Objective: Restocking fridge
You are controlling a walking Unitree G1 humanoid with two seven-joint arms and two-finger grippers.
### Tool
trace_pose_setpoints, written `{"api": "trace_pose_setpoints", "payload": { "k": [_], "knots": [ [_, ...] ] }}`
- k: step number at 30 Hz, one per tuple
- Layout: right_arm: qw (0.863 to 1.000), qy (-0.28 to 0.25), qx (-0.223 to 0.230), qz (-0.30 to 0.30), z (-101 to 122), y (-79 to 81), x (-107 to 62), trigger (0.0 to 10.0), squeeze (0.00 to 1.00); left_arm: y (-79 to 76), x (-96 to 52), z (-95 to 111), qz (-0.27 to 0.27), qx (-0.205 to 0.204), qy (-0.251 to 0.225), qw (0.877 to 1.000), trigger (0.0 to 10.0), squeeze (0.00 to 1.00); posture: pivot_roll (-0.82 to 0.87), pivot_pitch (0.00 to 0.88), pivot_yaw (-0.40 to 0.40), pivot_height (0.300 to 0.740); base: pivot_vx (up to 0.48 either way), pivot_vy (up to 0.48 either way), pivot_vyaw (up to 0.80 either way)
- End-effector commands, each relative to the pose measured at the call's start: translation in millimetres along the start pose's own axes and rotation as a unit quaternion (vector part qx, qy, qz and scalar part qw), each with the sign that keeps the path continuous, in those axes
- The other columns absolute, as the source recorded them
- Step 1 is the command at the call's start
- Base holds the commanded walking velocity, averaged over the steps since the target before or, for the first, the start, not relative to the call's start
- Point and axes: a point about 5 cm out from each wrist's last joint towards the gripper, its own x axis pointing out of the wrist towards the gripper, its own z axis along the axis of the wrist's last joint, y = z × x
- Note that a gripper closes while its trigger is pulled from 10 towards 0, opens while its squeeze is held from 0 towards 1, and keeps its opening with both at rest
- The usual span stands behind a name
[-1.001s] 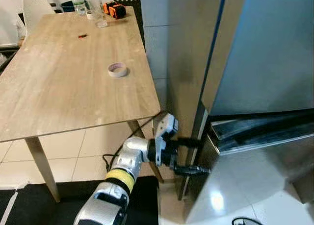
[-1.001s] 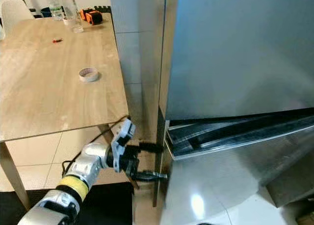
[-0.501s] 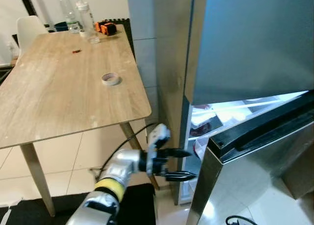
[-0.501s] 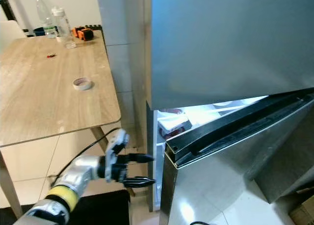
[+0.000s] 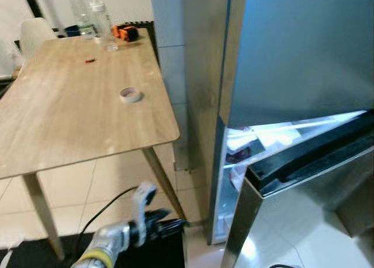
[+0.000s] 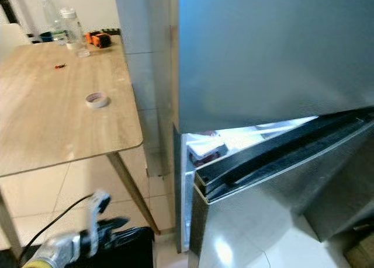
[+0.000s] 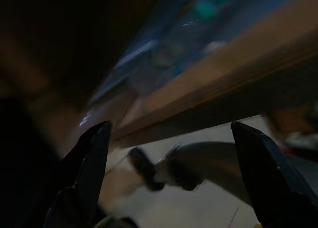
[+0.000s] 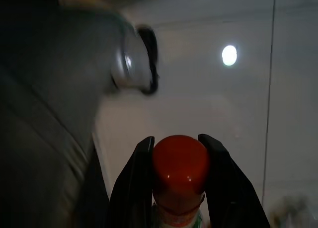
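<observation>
Shiny grey metal is covering the fridge (image 5: 292,52), and its lower door (image 5: 304,209) is standing open with white light glowing from the shelves (image 5: 257,141) inside. The left end effector (image 5: 169,226) is hanging low over the floor (image 5: 117,174), and the fridge is just beside it, off to its right. Its two black fingers (image 7: 89,158) are spread wide apart in the left wrist view, holding nothing. Above the left end effector, a wooden bench (image 5: 70,98) is reaching out, and one bench leg (image 5: 163,183) is standing close by it. Far from it, on top of the bench, a roll of tape (image 5: 130,94) is lying flat, and two clear bottles (image 5: 96,17) and an orange tool (image 5: 127,31) are sitting at the far end.

In the right wrist view, the right end effector (image 8: 179,158) is squeezing a bottle with a red cap (image 8: 179,161), one finger (image 8: 136,178) pressing each side of the cap. A pale shiny surface is lying beyond that cap, but it is too blurry to tell what it is.
</observation>
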Motion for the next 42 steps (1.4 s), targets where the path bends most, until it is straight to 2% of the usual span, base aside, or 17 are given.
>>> {"api": "trace_pose_setpoints", "payload": {
  "k": [1,5,8,9,15,24,31,36,37,42],
  "knots": [
    [1.000,0.008,-0.007,-0.005,-4,-3.8,-0.8,10.0,0.00,12.5,-9.8,-13,0.092,-0.034,-0.001,0.995,10.0,0.00,-0.05,0.000,0.008,0.740,0.000,0.000,-0.78],
    [1.000,0.013,-0.009,-0.009,-5,-6.9,-1.2,10.0,0.00,20.3,-19.5,-33,0.183,-0.100,-0.007,0.978,10.0,0.00,-0.05,0.000,0.008,0.740,0.000,0.000,-0.78],
    [1.000,0.013,-0.009,-0.010,-3,-8.1,-1.2,10.0,0.00,21.1,-22.1,-40,0.201,-0.111,0.001,0.973,10.0,0.00,-0.05,0.000,0.006,0.740,0.000,0.000,-0.78],
    [1.000,0.010,-0.009,-0.011,3,-10.4,-0.9,10.0,0.00,22.1,-26.3,-51,0.234,-0.117,0.020,0.965,10.0,0.00,-0.05,0.000,0.009,0.740,0.000,0.000,-0.78],
    [1.000,0.000,-0.008,-0.012,19,-11.8,0.0,10.0,0.00,20.2,-28.0,-65,0.267,-0.123,0.039,0.955,10.0,0.00,-0.05,0.000,0.009,0.740,0.000,0.000,-0.78],
    [1.000,0.000,-0.011,-0.008,22,-9.0,0.5,10.0,0.00,18.9,-26.8,-67,0.277,-0.120,0.046,0.952,10.0,0.00,-0.05,0.000,0.007,0.740,0.000,0.000,-0.78],
    [1.000,0.007,-0.010,-0.010,13,-13.9,-0.7,10.0,0.00,16.5,-25.0,-70,0.274,-0.115,0.054,0.953,10.0,0.00,-0.05,0.000,0.007,0.740,0.000,0.000,-0.78],
    [1.000,0.007,-0.001,-0.013,10,-17.7,-1.5,10.0,0.00,14.2,-22.7,-70,0.261,-0.119,0.053,0.956,10.0,0.00,-0.05,0.000,0.010,0.740,0.000,0.000,-0.74],
    [1.000,0.004,0.004,-0.015,9,-19.9,-2.0,10.0,0.00,11.5,-20.4,-70,0.244,-0.118,0.055,0.961,10.0,0.00,-0.05,0.000,0.010,0.740,0.000,-0.300,0.00],
    [1.000,0.003,0.006,-0.014,8,-20.5,-2.2,10.0,0.00,8.7,-18.6,-72,0.230,-0.115,0.061,0.964,10.0,0.00,-0.05,0.000,0.010,0.740,0.000,-0.438,0.00]
  ]
}}
